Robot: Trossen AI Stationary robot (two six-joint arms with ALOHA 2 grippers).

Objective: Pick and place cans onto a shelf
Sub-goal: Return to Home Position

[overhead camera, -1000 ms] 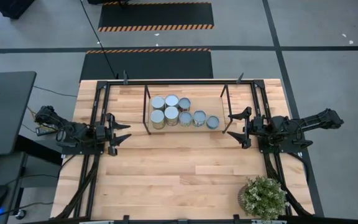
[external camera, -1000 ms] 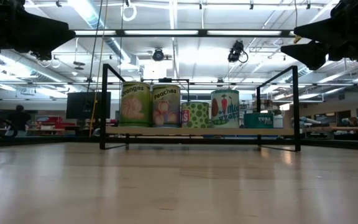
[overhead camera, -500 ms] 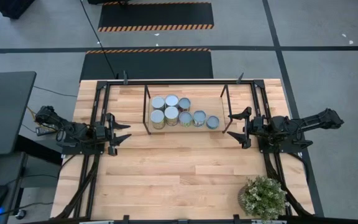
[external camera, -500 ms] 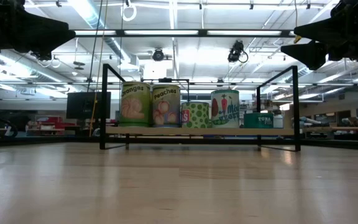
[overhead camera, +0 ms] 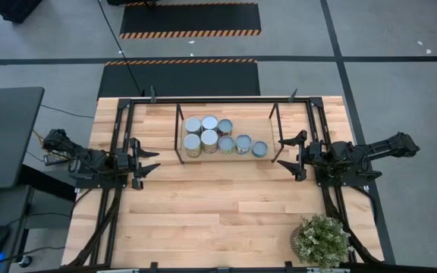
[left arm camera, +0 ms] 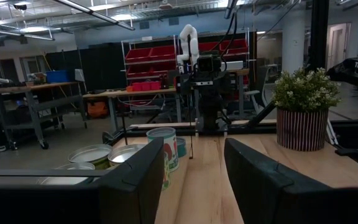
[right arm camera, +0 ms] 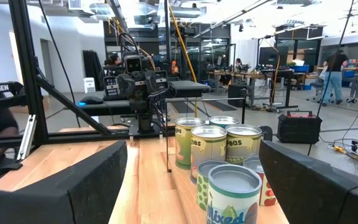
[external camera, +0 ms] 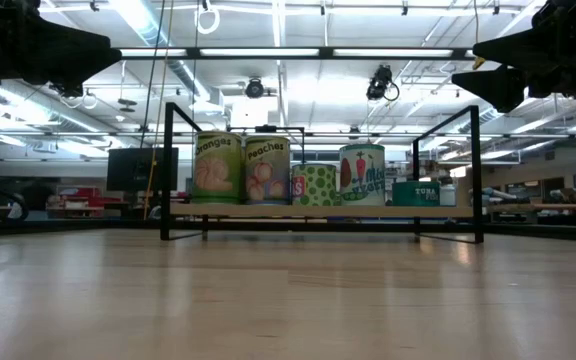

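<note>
Several cans (overhead camera: pixel 217 136) stand upright in a cluster on the wood surface of the shelf (overhead camera: pixel 179 133), a dark rod frame at the table's far middle. In the low view the cans (external camera: pixel 268 170) stand in a row on the shelf (external camera: pixel 318 211). My left gripper (overhead camera: pixel 152 161) waits at the table's left side, open, pointing level toward the shelf. My right gripper (overhead camera: pixel 281 152) waits at the right side, open wider, facing the shelf. Each wrist view shows nothing between that arm's own fingers (left arm camera: pixel 135 180) (right arm camera: pixel 98 177).
A potted plant (overhead camera: pixel 322 240) stands at the table's near right corner. Black rails (overhead camera: pixel 120 129) run along the table's left, right and far edges. Bare wood (overhead camera: pixel 218 205) lies between the shelf and the near edge.
</note>
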